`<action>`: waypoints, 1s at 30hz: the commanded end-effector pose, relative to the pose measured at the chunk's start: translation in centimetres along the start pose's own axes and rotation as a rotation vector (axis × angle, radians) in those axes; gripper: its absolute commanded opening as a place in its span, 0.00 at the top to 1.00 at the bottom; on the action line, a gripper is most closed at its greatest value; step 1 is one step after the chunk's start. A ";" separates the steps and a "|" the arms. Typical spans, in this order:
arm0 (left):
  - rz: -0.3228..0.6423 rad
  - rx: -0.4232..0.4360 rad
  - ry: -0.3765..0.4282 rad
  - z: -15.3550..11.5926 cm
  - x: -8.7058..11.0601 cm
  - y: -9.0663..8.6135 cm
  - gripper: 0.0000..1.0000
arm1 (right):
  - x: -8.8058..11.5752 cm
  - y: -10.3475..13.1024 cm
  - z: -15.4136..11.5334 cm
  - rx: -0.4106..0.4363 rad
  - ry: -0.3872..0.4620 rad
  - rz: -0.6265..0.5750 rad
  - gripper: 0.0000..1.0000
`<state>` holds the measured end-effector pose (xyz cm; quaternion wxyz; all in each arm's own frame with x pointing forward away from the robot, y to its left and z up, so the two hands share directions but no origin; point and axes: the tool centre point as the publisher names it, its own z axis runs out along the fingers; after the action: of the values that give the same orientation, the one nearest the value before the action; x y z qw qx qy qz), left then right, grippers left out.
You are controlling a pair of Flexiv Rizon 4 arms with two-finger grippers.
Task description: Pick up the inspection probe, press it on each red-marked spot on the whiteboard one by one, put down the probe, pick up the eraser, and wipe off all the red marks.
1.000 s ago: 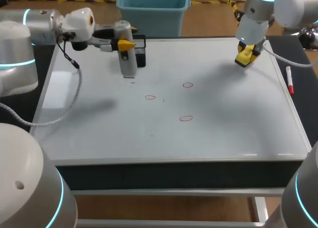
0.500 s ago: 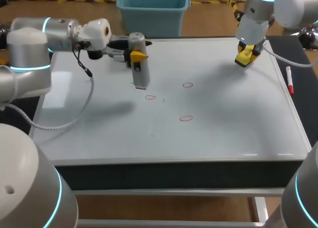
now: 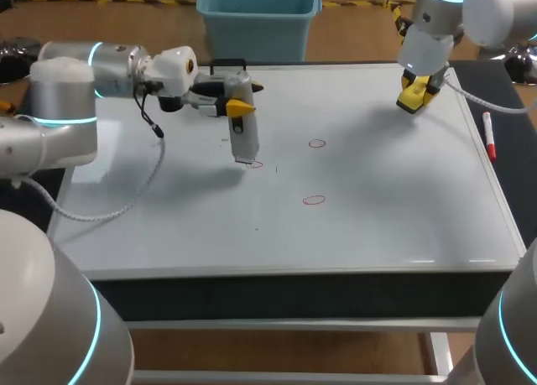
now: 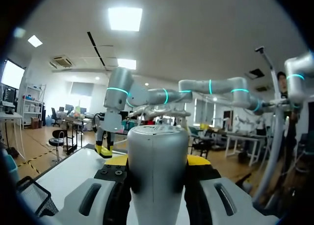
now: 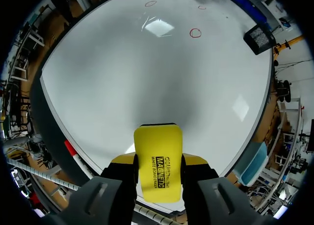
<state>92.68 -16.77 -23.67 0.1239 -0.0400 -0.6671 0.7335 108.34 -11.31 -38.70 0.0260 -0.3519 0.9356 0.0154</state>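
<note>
Silver in colour, the probe (image 3: pixel 242 129) is clamped upright in the left gripper (image 3: pixel 242 98). Its tip is set at the red ring (image 3: pixel 253 163) at nine o'clock from the whiteboard's (image 3: pixel 377 217) middle, so this spot is judged under test. Two rings, at two (image 3: pixel 316 143) and four o'clock (image 3: pixel 314 200) from it, presumably come next. Toward the board's two-o'clock corner, the yellow eraser (image 3: pixel 413 100) is pinched in the right gripper (image 5: pixel 158 160), probably parked clear for wiping.

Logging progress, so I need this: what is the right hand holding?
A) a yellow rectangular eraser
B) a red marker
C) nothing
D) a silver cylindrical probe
A: the right hand is shut on the yellow rectangular eraser; the silver cylindrical probe sits in the left hand.
</note>
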 end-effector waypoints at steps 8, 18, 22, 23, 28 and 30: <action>0.000 0.008 0.083 0.6 -1.2 1.8 1.00 | 0.0 -0.1 -0.1 0.001 0.004 -0.002 1.00; 0.004 -0.011 0.108 1.0 -1.6 2.6 1.00 | 0.0 -0.1 -0.1 0.001 0.004 -0.002 1.00; 0.005 -0.017 0.117 1.2 -1.7 2.9 1.00 | 0.0 -0.1 -0.1 0.001 0.004 -0.002 1.00; 0.006 -0.017 0.119 1.2 -1.7 3.0 1.00 | 0.0 -0.1 -0.1 0.001 0.004 -0.002 1.00; 0.007 -0.027 0.132 1.4 -1.9 3.4 1.00 | 0.0 -0.1 -0.1 0.001 0.004 -0.002 1.00; 0.008 -0.028 0.138 1.5 -1.9 3.6 1.00 | 0.0 -0.1 -0.1 0.001 0.004 -0.002 1.00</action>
<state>93.20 -18.71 -26.95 0.1547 -0.0833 -0.6715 0.7198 108.34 -11.31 -38.71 0.0260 -0.3519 0.9356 0.0154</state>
